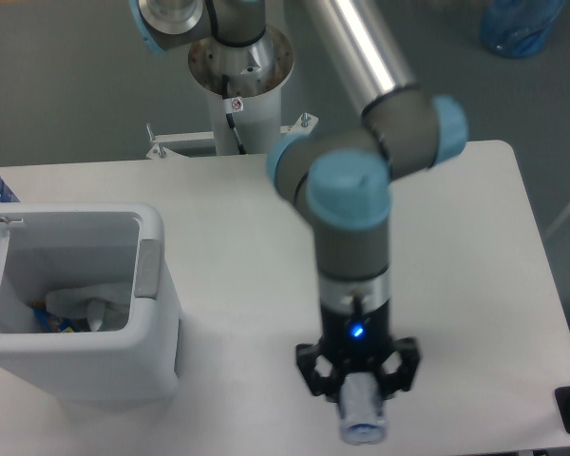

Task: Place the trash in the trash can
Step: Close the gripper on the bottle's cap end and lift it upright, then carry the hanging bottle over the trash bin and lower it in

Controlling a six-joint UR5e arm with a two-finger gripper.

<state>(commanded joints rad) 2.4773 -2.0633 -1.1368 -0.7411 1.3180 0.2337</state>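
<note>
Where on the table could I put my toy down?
The table is bare on the right, from the arm to the far edge, and along the back behind the trash can. It is bare at the front too, below where the gripper holds the bottle.

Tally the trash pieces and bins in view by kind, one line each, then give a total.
Clear plastic bottle, held in the hand: 1
White crumpled wrapper, inside the bin: 1
Blue wrapper, inside the bin: 1
Spoon, inside the bin: 1
White trash can: 1
Total: 5
</note>
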